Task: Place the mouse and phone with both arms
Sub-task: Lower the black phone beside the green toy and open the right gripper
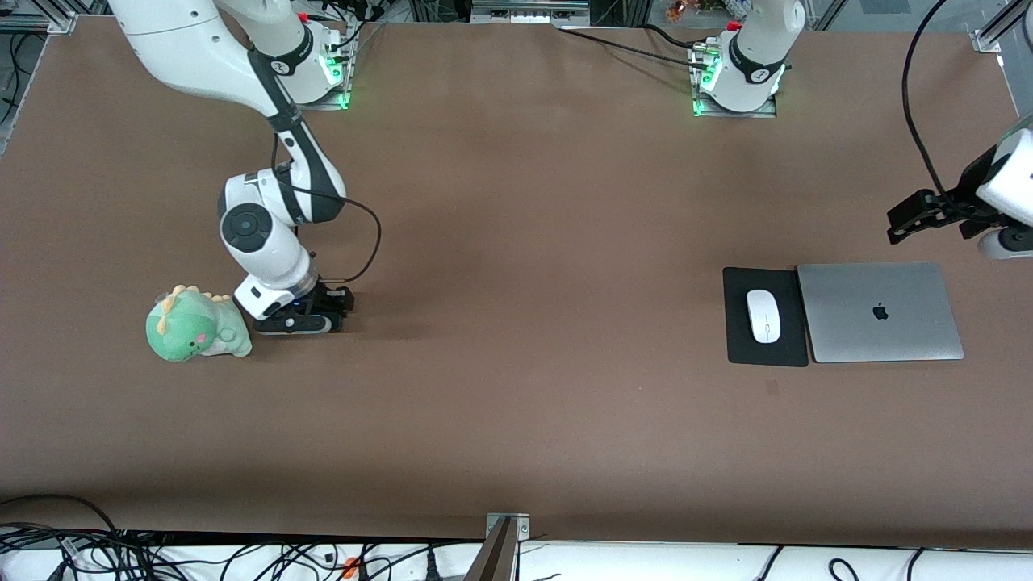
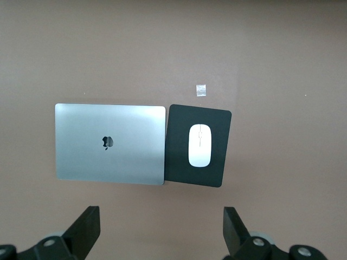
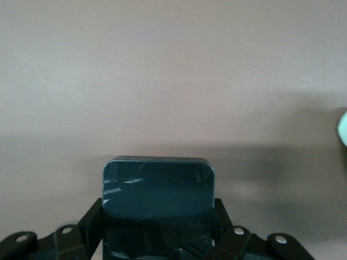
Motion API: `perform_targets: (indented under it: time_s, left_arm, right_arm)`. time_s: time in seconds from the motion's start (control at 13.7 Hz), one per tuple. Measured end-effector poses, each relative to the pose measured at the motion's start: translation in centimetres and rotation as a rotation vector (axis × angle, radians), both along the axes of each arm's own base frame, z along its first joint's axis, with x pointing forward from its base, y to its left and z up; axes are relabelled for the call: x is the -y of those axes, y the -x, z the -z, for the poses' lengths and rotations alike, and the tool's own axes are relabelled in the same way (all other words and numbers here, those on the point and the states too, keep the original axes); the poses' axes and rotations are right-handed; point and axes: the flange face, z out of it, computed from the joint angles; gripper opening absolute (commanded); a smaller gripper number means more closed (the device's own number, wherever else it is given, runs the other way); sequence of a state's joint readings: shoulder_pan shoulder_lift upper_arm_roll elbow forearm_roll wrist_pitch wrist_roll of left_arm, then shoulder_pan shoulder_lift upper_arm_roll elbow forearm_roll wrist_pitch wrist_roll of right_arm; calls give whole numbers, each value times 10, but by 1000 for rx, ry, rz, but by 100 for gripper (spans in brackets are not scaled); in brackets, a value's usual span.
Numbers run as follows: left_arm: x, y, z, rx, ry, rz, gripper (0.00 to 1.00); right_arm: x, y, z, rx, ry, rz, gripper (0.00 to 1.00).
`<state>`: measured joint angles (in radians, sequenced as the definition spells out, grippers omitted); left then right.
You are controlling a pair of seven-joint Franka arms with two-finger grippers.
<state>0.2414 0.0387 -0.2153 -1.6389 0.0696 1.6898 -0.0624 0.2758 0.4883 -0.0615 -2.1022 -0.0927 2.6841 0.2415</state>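
The phone (image 3: 158, 203) sits clamped between the fingers of the right end effector (image 1: 303, 321), which is closed on its two side edges. The black slab juts forward out of the grip, its flat face up and its long axis running straight out from the wrist. The end effector is low over the bench (image 1: 516, 403), close to the surface, at the right arm's end, and just beside it lies a green plush dinosaur (image 1: 196, 324). In the front view the phone itself is hidden under the wrist.

The mouse (image 1: 763, 315) lies on a black mouse pad (image 1: 738, 339) toward the left arm's end of the bench, its long axis along the pad's longer side. A closed silver laptop (image 1: 880, 311) touches the pad's edge. A small scrap of tape (image 2: 201, 90) lies on the bench near the pad.

The left end effector (image 2: 162, 230) hangs empty and fully spread, high over the bench near the laptop, looking down on laptop and mouse.

The mouse seems already set down, so the phone is what remains. Bare brown bench lies ahead of it, so lowering and letting go looks like the next move.
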Motion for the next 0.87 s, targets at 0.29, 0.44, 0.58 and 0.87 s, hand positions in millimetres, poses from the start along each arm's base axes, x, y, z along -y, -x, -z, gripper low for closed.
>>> perform_targets:
  time_s: [0.29,0.44,0.58,0.87]
  left_arm:
    - [-22,0,5,-18,11,-7,100]
    - [-20,1,3,-18,14,-6,100]
    - [-18,1,4,-19,38,-9,100]
    - [-21,1,4,-23,46,-16,100]
  right_arm:
    - [34,10,15,21,-1,-52,0]
    - [42,9,15,24,1,-71,0]
    - [47,8,17,28,-1,-77,86]
    - [43,8,20,37,-13,-79,100]
